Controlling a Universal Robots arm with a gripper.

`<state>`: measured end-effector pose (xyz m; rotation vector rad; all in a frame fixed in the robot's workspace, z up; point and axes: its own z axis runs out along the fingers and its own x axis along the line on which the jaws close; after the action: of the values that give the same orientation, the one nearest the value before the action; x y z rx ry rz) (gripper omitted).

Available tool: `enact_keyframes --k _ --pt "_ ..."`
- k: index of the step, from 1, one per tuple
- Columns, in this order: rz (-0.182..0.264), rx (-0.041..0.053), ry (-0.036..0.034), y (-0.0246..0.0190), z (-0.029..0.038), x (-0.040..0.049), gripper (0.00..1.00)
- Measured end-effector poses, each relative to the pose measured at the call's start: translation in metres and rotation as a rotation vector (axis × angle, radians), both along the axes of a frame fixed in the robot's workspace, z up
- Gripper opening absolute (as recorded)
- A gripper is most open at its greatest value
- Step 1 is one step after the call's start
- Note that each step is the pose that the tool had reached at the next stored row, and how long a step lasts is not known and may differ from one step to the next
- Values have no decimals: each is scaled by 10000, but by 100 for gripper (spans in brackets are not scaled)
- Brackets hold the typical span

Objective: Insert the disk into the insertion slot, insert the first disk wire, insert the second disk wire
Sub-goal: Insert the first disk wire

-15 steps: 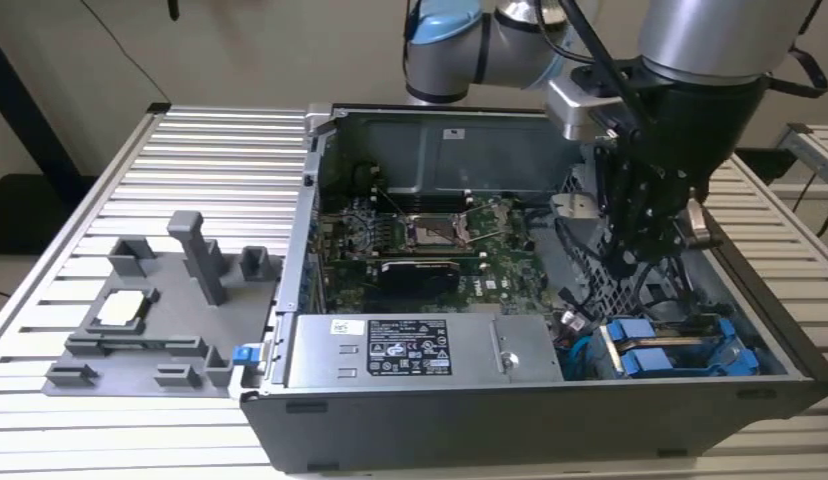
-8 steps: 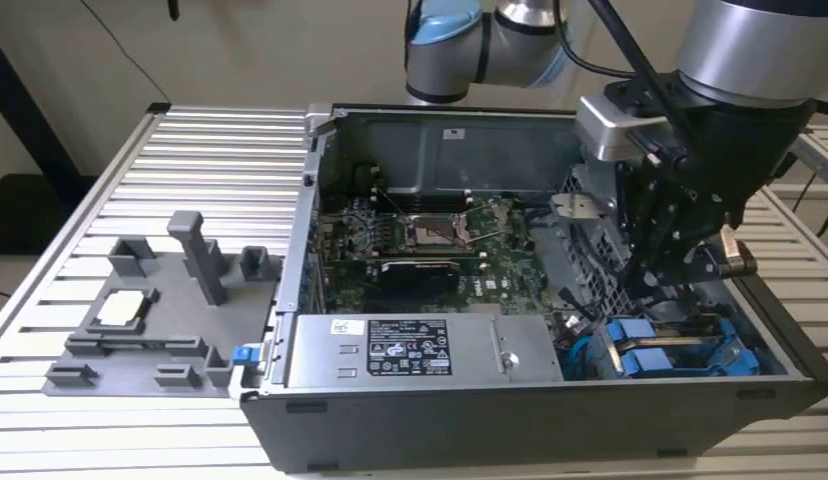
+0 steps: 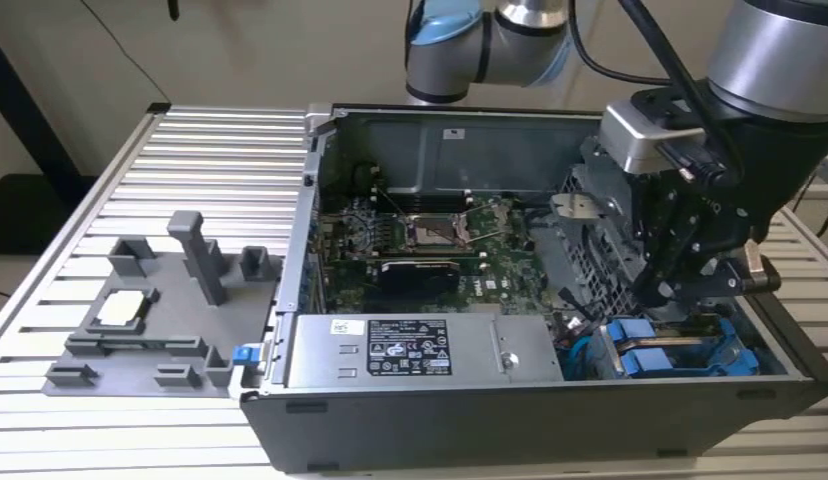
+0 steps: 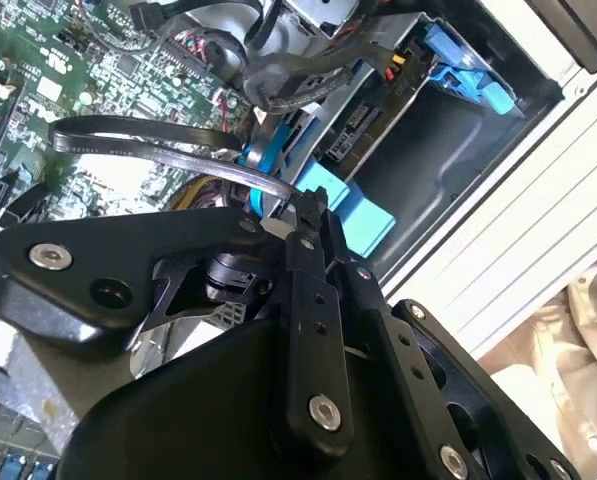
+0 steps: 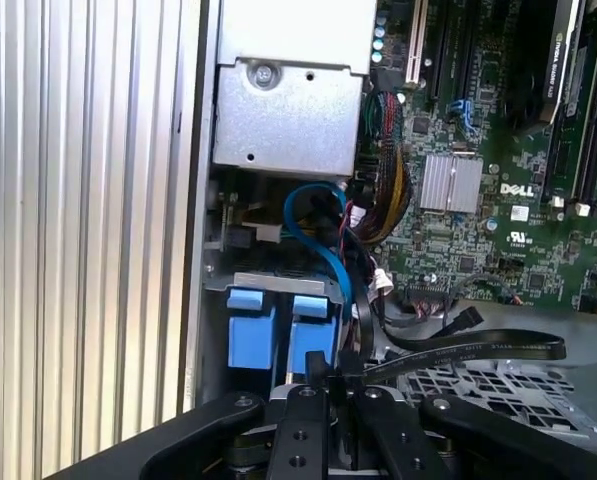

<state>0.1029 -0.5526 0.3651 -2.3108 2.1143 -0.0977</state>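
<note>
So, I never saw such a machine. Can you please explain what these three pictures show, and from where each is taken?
It is a robot arm working inside an open computer case on a ribbed metal table. The exterior view is from a camera off the arm. Both wrist views come from cameras riding on the arm, looking past its black gripper into the case. The gripper is down by the blue disk carriers, where a flat black cable and a blue wire run. A grey fixture tray lies beside the case. Something seems to be held.

Bright even light, soft focus, mild glare
</note>
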Motion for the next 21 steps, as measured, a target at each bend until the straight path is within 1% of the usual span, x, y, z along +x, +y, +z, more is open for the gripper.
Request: enact_keyframes --k 9,21 --pt "0 171 335 -65 0 166 16" --pt "0 389 846 -166 0 405 16"
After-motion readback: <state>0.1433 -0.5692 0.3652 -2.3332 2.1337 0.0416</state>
